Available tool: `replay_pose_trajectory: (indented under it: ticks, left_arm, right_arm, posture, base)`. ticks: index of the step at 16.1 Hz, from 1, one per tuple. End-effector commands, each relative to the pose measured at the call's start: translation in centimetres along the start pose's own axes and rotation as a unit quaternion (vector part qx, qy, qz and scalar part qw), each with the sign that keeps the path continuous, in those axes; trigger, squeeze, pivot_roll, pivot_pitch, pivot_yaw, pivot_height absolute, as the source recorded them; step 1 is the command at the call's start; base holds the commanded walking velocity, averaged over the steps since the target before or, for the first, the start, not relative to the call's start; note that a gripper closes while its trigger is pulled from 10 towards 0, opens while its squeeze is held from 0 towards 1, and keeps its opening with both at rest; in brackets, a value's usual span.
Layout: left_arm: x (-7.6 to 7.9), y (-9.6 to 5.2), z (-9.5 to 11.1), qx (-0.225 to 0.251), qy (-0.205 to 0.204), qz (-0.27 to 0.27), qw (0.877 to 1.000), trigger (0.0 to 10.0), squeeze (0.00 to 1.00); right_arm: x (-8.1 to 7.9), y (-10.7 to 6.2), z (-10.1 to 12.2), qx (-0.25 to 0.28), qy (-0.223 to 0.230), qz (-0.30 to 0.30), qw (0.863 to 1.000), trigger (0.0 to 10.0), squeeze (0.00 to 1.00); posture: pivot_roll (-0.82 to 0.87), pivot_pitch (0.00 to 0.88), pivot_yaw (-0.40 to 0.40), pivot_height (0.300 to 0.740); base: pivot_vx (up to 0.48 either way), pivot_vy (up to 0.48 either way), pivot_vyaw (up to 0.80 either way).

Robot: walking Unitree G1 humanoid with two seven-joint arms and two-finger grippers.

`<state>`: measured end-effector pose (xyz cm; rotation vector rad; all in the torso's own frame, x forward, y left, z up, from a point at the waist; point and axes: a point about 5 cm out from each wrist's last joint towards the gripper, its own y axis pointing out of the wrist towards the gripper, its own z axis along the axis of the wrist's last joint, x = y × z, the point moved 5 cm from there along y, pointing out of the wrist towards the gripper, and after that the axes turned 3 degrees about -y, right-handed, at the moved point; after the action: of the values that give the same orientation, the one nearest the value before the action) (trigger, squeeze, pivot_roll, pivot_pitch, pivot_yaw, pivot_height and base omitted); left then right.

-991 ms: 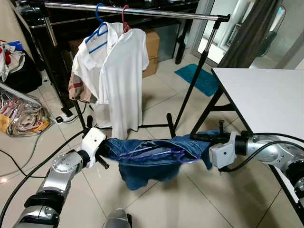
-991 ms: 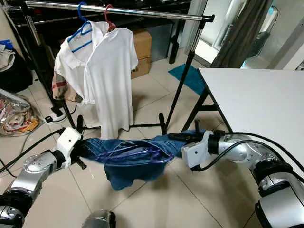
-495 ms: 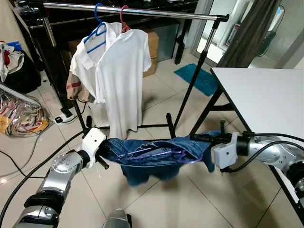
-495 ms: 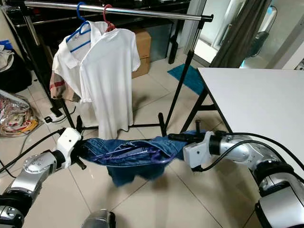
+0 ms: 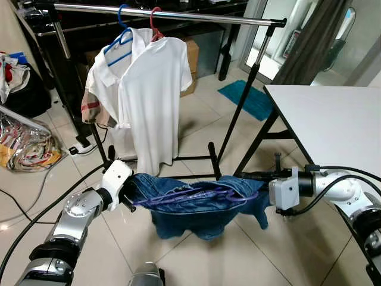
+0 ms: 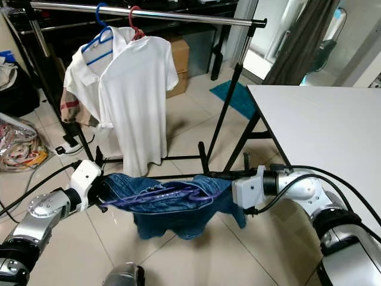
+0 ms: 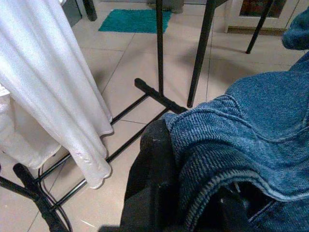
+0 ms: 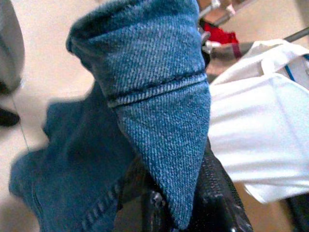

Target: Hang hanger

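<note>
No text, label, brand, number or sign can be read anywhere in these pictures. The brown cardboard box (image 5: 191, 55) behind the clothes rail shows plain faces, and the small panel (image 5: 294, 43) beside the glass door is too small and blurred for any characters on it to be made out.

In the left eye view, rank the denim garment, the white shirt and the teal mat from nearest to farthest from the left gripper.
1. Denim garment: held at the left gripper.
2. White shirt: hanging on the rack just beyond.
3. Teal mat: on the floor behind the rack, to the right.
</note>
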<state>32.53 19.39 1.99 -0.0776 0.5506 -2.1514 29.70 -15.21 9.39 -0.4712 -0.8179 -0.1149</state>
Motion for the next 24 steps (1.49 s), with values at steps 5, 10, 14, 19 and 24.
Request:
replay_pose_trajectory:
  ticks: [5,10,14,19,24]
  left_arm:
    - [0.1,0.1,0.1,-0.002,0.012,-0.007,1.0,10.0,0.0]
    - [0.3,0.2,0.2,-0.001,0.015,-0.011,1.0,10.0,0.0]
    - [0.4,0.1,0.1,-0.002,0.018,-0.012,1.0,10.0,0.0]
    - [0.7,0.3,0.2,0.0,0.019,-0.015,1.0,10.0,0.0]
    - [0.8,0.4,0.2,-0.003,0.03,-0.02,0.999,10.0,0.0]
  right_arm:
    - [-1.3,-0.8,-1.4,-0.052,-0.049,0.063,0.995,10.0,0.0]
    - [0.5,-0.4,-2.1,-0.079,-0.027,0.002,0.997,10.0,0.0]
    - [0.4,-0.4,-3.1,-0.114,-0.03,-0.015,0.993,10.0,0.0]
    - [1.2,-0.3,-5.1,-0.196,-0.093,-0.026,0.976,10.0,0.0]
    - [0.6,-0.4,-6.4,-0.243,-0.194,0.013,0.95,10.0,0.0]
  posture:
    - [0.31,0.0,-0.055,0.74]
    - [0.31,0.0,-0.055,0.74]
    - [0.31,0.0,-0.055,0.74]
    - [0.31,0.0,-0.051,0.74]
    - [0.3,0.0,-0.048,0.74]
  base:
    - [0.0,0.0,0.0]
    - [0.0,0.0,0.0]
    - [0.0,0.0,0.0]
    - [0.0,0.0,0.0]
    - [0.0,0.0,0.0]
